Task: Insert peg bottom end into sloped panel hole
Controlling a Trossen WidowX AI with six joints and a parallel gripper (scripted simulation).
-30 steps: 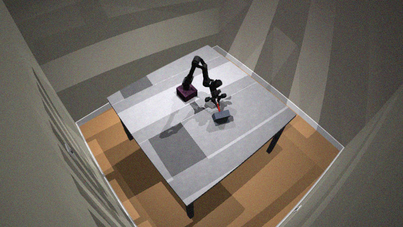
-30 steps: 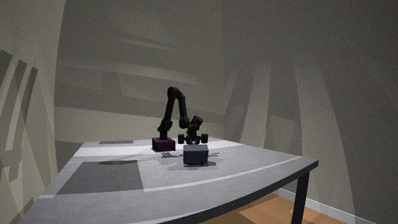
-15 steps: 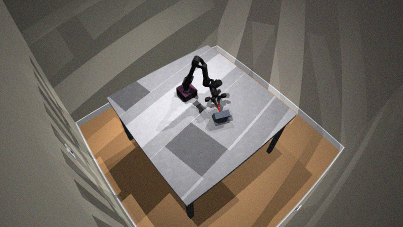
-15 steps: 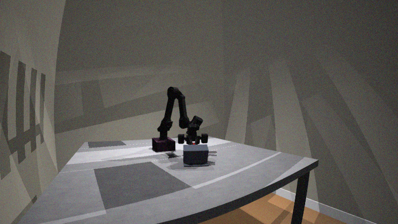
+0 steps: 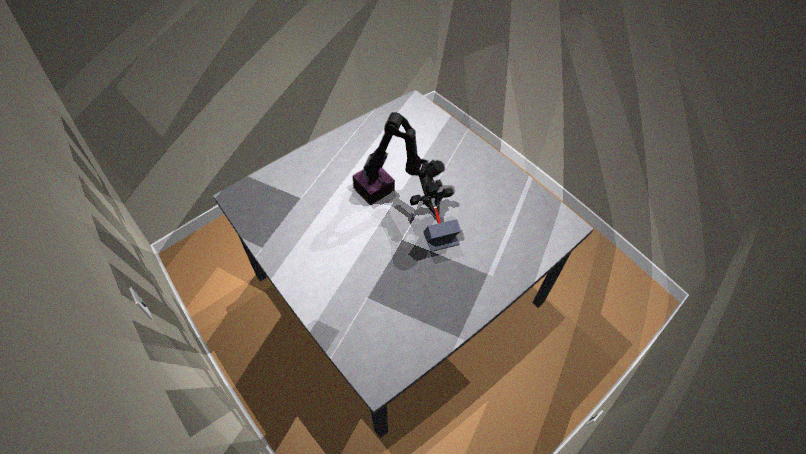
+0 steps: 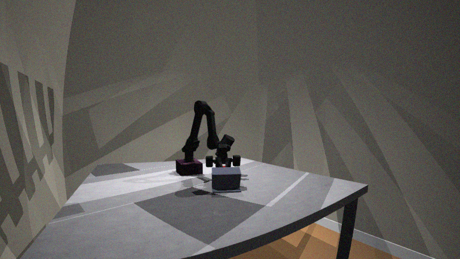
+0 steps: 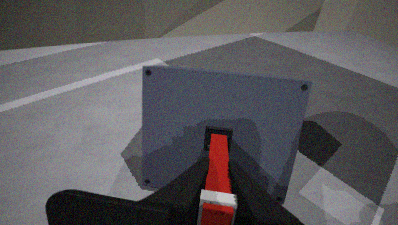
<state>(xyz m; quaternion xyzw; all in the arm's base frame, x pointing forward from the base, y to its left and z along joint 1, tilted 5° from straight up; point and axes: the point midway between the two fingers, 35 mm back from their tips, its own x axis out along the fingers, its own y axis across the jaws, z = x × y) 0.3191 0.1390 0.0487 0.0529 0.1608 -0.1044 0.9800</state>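
In the wrist view, the red peg (image 5: 437,215) (image 7: 219,164) is clamped between the fingers of the gripper (image 5: 435,206) (image 7: 217,166), its far end pointed toward twelve o'clock, at the square hole (image 7: 209,131) in the grey-blue panel (image 5: 442,231) (image 6: 225,179) (image 7: 174,105); whether it has entered cannot be told.

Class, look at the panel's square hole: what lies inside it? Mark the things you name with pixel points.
The far end of the red peg (image 5: 437,215) (image 7: 219,161) overlaps the dark hole (image 7: 209,132); the peg covers most of its inside, hiding any depth reached.
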